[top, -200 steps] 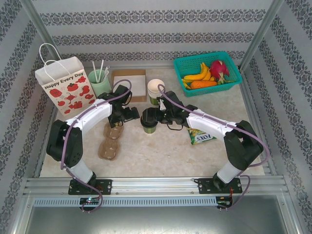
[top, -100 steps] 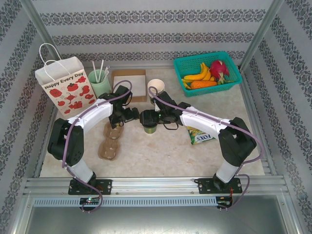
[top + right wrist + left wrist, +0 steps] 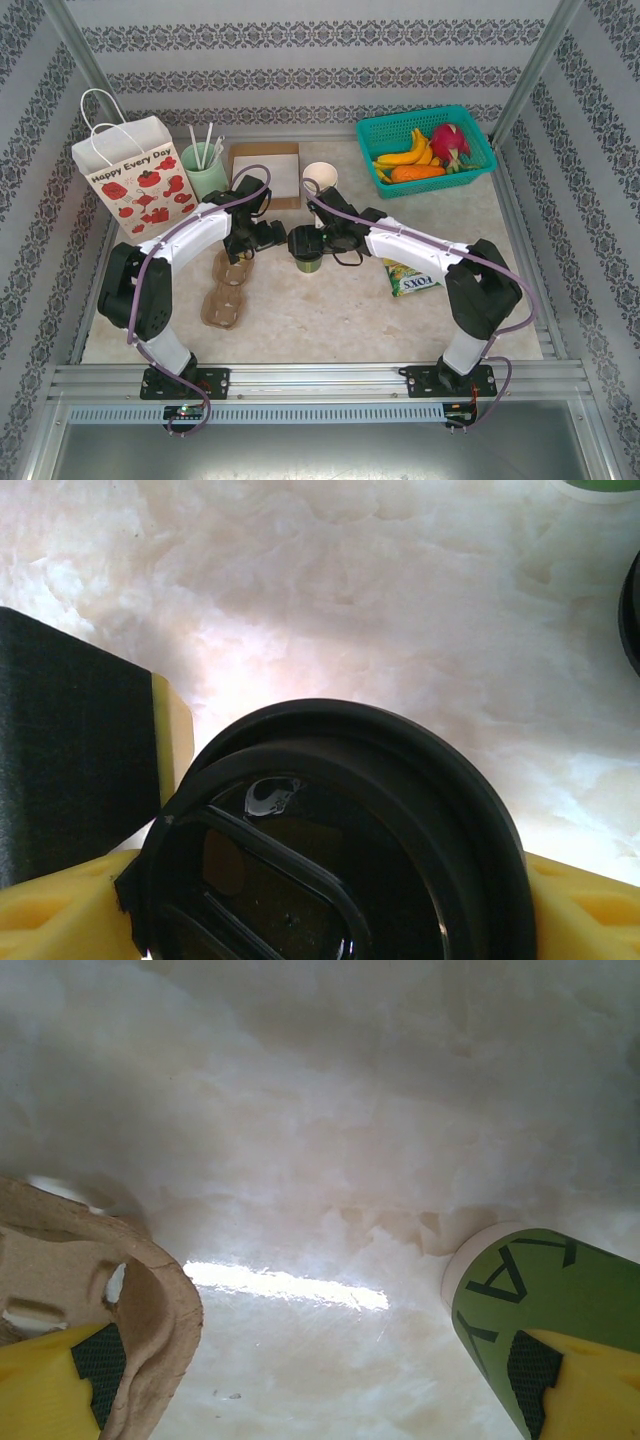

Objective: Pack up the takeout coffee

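Narrowing since a second ago, right pincer straddles the takeout coffee at its lid; grip cannot be told. Left pincer gapes wide, empty, over the tabletop.

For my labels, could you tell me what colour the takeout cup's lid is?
The lid is glossy black, clearest in the right wrist view.

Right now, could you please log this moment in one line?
right gripper: around lid, grip unclear | left gripper: open, beside cup | cup: on table, unpacked
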Robot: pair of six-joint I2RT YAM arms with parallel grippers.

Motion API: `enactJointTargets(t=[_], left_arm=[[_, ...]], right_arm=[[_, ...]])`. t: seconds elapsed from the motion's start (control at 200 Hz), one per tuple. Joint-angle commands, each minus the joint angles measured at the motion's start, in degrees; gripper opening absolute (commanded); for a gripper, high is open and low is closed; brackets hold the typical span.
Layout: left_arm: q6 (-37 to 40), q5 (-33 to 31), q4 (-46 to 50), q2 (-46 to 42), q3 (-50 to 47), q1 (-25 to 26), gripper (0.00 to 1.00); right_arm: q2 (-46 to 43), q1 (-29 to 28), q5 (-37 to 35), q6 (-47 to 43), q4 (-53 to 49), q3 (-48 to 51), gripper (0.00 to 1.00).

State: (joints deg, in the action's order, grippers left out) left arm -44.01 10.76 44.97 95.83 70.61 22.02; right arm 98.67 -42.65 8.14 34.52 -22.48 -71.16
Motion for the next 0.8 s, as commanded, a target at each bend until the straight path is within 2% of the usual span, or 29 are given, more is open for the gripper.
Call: enactJointTargets(t=[0.0, 0.245, 0.37, 0.56, 0.794], left_arm=[[-0.9, 0.4, -2.6, -3.8, -0.3, 0.2, 1.0], [-0.3, -2.5, -4.6, -8.3, -1.1, 0.1, 1.0], [0.4, -2.6, -6.7, -11.8, -2.9, 0.1, 1.0], [0.3, -4.5, -9.1, -16.7, -5.4, 0.1, 1.0], [-0.5, -8.1, -8.9, -20.2, -7.3, 0.0, 0.99]], right_arm=[[-2.2, 0.4, -6.0, -0.4, -8.8, 4.4, 0.76], [-11.6, 9.4, -4.7, 0.5, -6.6, 13.3, 0.75], [-13.6, 14.4, -6.9, 1.1, -6.7, 15.6, 0.75], [-13.9, 22.5, -4.8, 2.4, -3.2, 17.9, 0.75], [-9.0, 26.5, -3.7, 1.7, 1.7, 14.4, 0.75]])
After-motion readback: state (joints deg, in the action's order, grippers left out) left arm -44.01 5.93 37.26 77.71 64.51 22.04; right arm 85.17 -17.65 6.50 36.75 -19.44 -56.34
